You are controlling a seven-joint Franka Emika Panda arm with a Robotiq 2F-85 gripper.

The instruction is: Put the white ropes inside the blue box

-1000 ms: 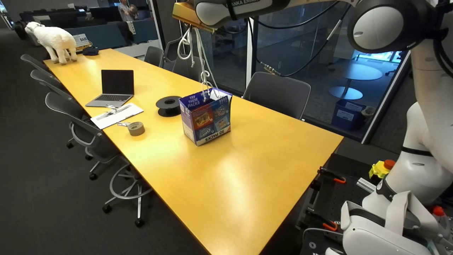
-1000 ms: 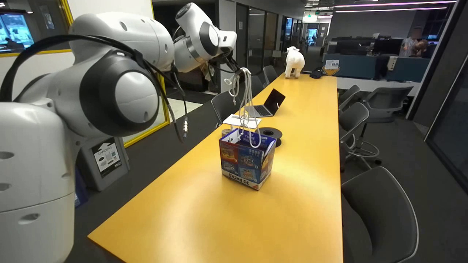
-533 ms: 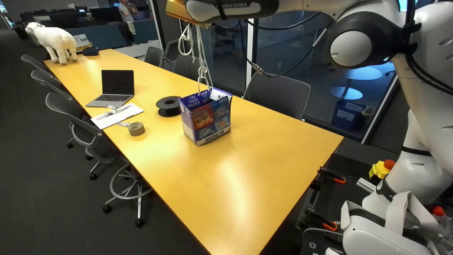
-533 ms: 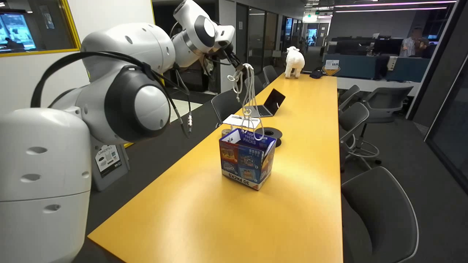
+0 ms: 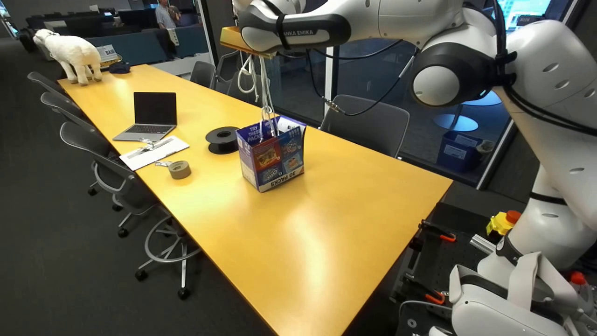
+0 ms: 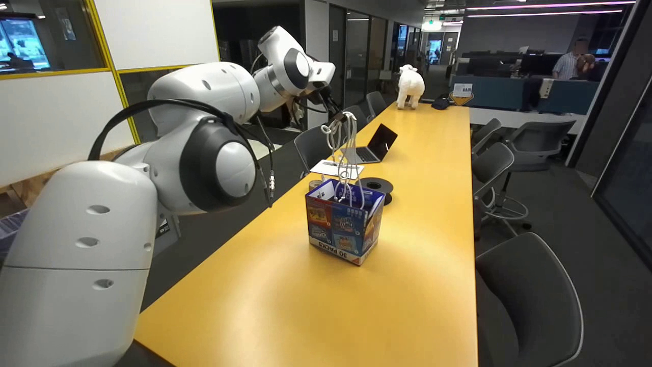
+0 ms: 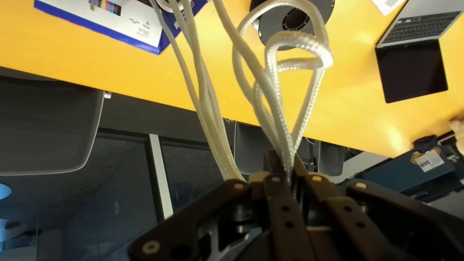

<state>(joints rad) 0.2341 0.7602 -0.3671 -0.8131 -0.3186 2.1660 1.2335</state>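
The white ropes [image 7: 258, 69], looped and knotted, hang from my pincer [image 7: 288, 166], whose two sides press together and pinch them. In the wrist view, one looped bundle comes straight out of my grip, while a second bundle runs beside it. In both exterior views the lower ends dip inside the open top of the blue box [image 6: 333, 224]; the upper loops are above its rim, and my pincer hangs higher, apart from the box. The box stands open side up on the yellow tabletop [image 6: 305, 311], one side printed with colourful pictures and the upside-down words "30 PACKS". Near it lies a black spool [image 5: 222, 138] on its flat side. Farther along, in an exterior view, are a roll of tape [image 5: 179, 170], a flat white sheet [image 5: 161, 153] and an open laptop [image 5: 155, 109]. A white toy sheep [image 5: 74, 52] stands at the far end. Grey chairs [image 5: 366, 122] line both long sides. In an exterior view, a white headset [image 5: 501, 305] sits beside the base of my arm [image 5: 548, 224]. In the background is a person [image 6: 566, 65].
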